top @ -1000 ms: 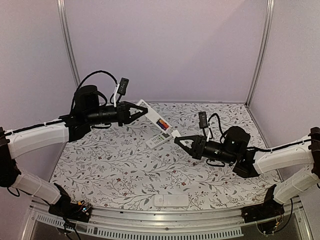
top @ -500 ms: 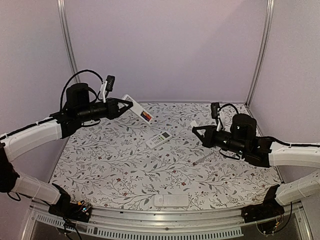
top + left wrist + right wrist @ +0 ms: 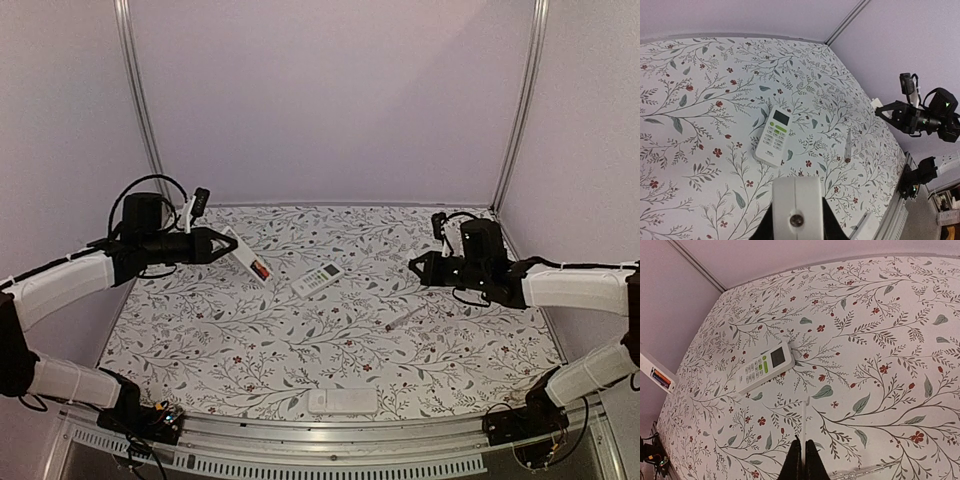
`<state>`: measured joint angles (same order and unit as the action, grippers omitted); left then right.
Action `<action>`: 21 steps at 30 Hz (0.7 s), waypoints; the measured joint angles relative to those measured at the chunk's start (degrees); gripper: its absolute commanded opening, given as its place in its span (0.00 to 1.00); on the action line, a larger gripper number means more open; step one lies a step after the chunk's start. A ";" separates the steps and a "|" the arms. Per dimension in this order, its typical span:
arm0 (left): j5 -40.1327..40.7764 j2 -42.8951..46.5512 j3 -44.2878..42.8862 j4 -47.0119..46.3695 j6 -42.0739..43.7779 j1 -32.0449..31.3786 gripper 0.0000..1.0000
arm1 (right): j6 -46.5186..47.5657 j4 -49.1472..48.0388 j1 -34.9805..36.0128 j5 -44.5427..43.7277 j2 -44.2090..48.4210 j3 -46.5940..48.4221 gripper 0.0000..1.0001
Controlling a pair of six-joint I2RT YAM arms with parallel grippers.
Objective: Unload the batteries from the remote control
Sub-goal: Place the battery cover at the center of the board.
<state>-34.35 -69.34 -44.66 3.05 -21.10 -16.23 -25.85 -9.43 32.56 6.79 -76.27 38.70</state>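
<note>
Left hand (image 3: 224,244) grips remote (image 3: 247,257), long axis slanting down-right.

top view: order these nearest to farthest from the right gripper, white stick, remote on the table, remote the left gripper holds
1. white stick, just nearside of the right gripper
2. remote on the table, centre
3. held remote, far left in the left gripper

Wears white shells on left arm (image 3: 60,285) and right arm (image 3: 575,287); carries black wrist motors, looping black cables; ends in tapered black left gripper (image 3: 218,244) and right gripper (image 3: 413,270).
</note>
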 measured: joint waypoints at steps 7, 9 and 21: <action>-3.96 -2.21 -0.09 1.99 0.11 -0.28 0.00 | -0.13 -1.31 -0.07 4.37 -8.83 2.93 0.01; -4.39 -2.27 -0.09 2.16 0.11 -0.57 0.00 | -0.22 -1.70 -0.07 4.87 -11.32 3.58 0.03; -4.85 -5.31 -0.31 3.23 0.42 -5.90 0.00 | -0.15 -2.58 -0.07 6.01 -21.18 7.58 0.10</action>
<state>-39.20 -74.65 -44.97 6.28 -20.69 -22.13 -26.00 -12.01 32.49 12.80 -97.45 46.28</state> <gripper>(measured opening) 0.173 0.093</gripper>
